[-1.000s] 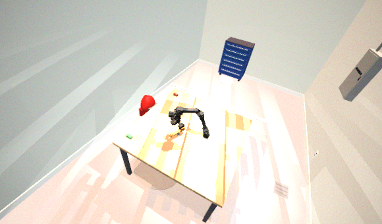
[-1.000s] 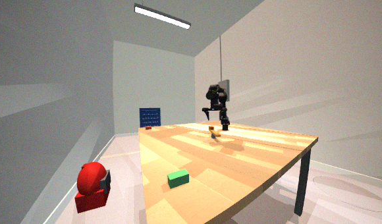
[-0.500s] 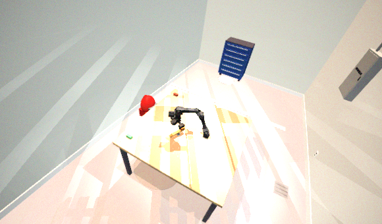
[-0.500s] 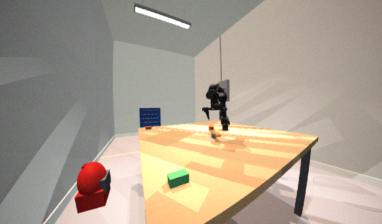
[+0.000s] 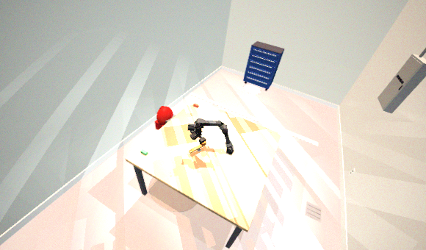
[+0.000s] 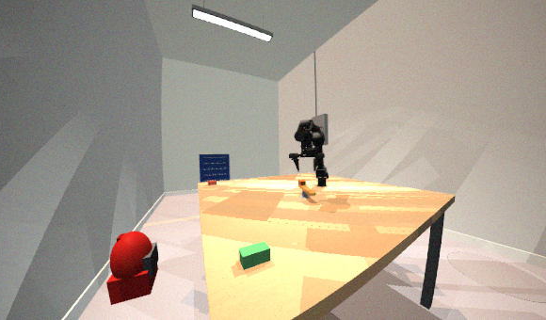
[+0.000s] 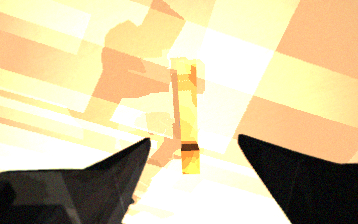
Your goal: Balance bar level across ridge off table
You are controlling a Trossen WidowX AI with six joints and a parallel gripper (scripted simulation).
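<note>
The yellow-orange bar point(image 5: 195, 148) point(image 6: 308, 189) point(image 7: 188, 112) lies across the small blue ridge point(image 6: 305, 195), which is mostly hidden beneath it. The bar has a dark band near one end. In the exterior view it looks slanted, its far end higher; the ends are too small to tell whether one touches the table. My gripper point(image 5: 197, 139) point(image 6: 306, 168) point(image 7: 193, 139) is wide open and empty above the bar. In the wrist view the fingertips stand on either side of the bar's banded end, apart from it.
A green block point(image 5: 144, 152) point(image 6: 255, 255) lies near the table's left corner. A small red block point(image 5: 195, 105) point(image 6: 212, 183) lies at the far left edge. A large red object point(image 5: 164, 115) point(image 6: 131, 256) is beside the table. Strong light patches and arm shadows cross the tabletop point(image 6: 252, 226).
</note>
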